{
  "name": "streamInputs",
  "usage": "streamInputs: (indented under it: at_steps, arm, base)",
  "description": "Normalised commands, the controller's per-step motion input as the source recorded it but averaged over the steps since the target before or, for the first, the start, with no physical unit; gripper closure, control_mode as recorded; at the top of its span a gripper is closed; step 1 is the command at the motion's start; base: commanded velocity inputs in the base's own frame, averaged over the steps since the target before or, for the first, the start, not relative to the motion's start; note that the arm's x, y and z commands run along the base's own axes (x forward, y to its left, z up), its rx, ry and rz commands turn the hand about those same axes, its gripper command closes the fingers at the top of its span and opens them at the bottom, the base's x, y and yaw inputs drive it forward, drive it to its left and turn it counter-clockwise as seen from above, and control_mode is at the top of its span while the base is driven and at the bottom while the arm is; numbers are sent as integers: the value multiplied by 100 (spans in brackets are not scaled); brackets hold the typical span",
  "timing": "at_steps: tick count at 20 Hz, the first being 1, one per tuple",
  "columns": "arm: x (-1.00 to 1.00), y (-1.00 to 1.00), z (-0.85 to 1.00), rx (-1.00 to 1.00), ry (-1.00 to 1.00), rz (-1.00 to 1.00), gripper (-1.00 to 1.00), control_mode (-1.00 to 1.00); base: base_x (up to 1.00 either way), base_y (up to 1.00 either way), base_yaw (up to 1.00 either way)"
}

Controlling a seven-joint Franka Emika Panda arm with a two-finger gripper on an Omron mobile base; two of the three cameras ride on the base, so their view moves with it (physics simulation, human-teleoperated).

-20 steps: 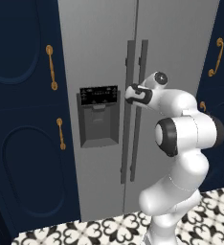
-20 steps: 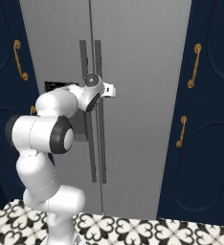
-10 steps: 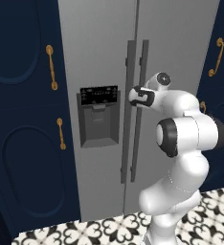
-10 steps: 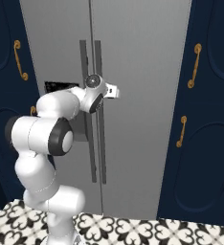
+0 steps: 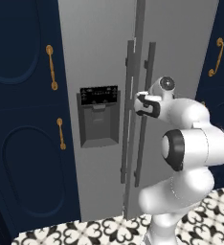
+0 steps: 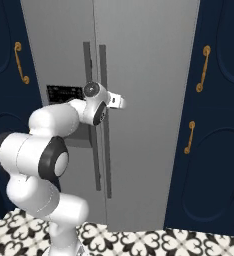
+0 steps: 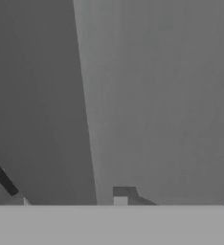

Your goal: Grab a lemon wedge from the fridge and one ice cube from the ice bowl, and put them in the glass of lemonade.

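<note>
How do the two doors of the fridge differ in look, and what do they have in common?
The left fridge door carries a black-panelled dispenser recess; the right fridge door is a plain grey face. In the right base view the left door is partly covered by the robot's white arm, while the right door is mostly uncovered. Both are tall grey steel, the left looks shut and the right slightly open, and each has a long dark vertical handle beside the middle seam.

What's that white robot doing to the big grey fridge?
The robot has put its hand up against the long dark handles in the middle of the fridge, about level with the black dispenser panel. The left door looks shut, the right one slightly open. From here you cannot tell whether the hand is gripping a handle. Navy cabinets with brass handles stand on either side.
</note>
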Motion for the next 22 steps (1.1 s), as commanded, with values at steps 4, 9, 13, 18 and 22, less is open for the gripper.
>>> streamInputs:
  at_steps: [4,9,13,18,22]
  arm:
    - [-62,-100,16,3,0,-12,100,-100]
    - [-52,-100,17,3,0,-15,100,-100]
    - [-28,-100,12,4,5,-22,100,-100]
    - [-44,-100,22,8,12,-26,100,-100]
    - [-44,-100,2,3,7,-22,100,-100]
  base:
    - [0,0,0]
    - [0,0,0]
    - [0,0,0]
    - [0,0,0]
    - [0,0,0]
